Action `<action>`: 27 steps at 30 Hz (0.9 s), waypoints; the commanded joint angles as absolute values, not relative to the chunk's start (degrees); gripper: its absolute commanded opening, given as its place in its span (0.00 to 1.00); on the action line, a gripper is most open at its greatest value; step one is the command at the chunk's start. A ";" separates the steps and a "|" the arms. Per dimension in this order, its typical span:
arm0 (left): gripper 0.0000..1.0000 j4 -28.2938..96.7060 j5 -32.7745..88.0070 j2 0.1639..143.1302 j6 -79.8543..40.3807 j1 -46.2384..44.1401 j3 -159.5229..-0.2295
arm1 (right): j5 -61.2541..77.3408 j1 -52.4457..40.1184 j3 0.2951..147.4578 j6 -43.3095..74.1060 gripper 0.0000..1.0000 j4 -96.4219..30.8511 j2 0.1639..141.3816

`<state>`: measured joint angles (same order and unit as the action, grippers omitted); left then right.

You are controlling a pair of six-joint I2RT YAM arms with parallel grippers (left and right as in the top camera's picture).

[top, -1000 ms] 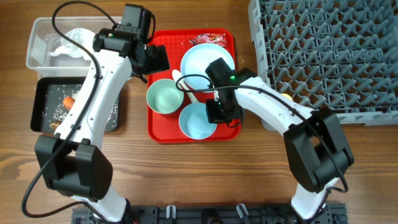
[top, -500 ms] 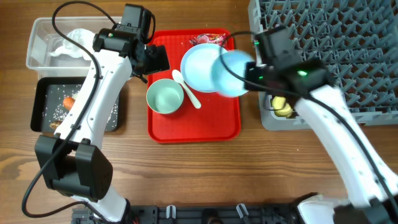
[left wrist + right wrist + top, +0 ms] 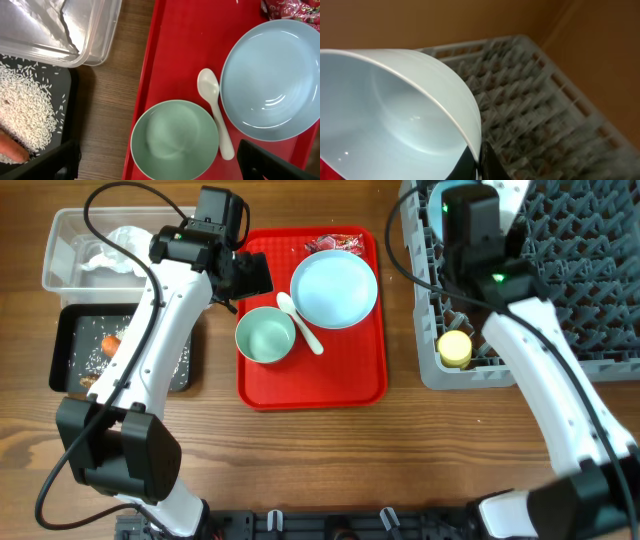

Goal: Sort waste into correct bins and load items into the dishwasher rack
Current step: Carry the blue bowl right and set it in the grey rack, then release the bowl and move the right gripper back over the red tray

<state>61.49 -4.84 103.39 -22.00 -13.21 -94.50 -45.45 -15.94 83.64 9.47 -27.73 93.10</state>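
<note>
Far left: clear plastic rectangular tub [image 3: 60, 242] held crumpled white tissue [image 3: 115, 242]. Black rectangular tray [image 3: 68, 320] held orange carrot [image 3: 110, 342] and loose white rice [image 3: 25, 110].

Left gripper [image 3: 250, 277] over flat red tray [image 3: 310, 380], fingers wide apart, empty.

Still to do, on red tray:
- pale mint bowl [image 3: 265, 336]
- white spoon [image 3: 304, 325]
- round pale blue plate [image 3: 334, 288]
- red shiny wrapper [image 3: 340, 243]

Small yellow cup [image 3: 455, 348] in near-left corner of grey lattice rack [image 3: 580, 280].

Right gripper [image 3: 480, 162] pinched rim of pale blue bowl [image 3: 395, 115] above rack; bowl not yet set down.

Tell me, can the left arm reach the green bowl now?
Probably yes. The left end effector hovers open near the bowl, which sits uncovered on the red tray. Only the spoon lies close beside it, between bowl and plate, so a finger might nudge it.
</note>
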 commanded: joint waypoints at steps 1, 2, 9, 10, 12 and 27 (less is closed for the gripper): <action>1.00 61.52 -5.45 104.05 -22.98 -13.21 -94.52 | -55.64 -15.77 83.94 -12.78 0.04 -19.79 100.66; 1.00 61.52 -5.45 104.05 -22.98 -13.21 -94.52 | -57.67 -15.77 83.94 -16.71 0.04 -16.86 102.45; 1.00 61.52 -5.45 104.05 -22.98 -13.21 -94.52 | -62.37 -15.75 83.94 -33.50 0.04 -3.22 111.28; 1.00 61.52 -5.45 104.05 -22.98 -13.21 -94.52 | -62.52 -15.73 83.94 -35.18 0.04 -2.00 112.31; 1.00 61.52 -5.45 104.05 -22.98 -13.21 -94.52 | -63.51 -15.66 83.94 -36.25 0.04 -1.04 113.67; 1.00 61.52 -5.45 104.05 -22.98 -13.21 -94.52 | -65.95 -15.35 83.88 -35.00 0.05 -4.78 114.93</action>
<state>61.52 -4.84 103.39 -22.22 -13.21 -94.50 -64.40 -15.68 83.61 -35.24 -4.10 114.34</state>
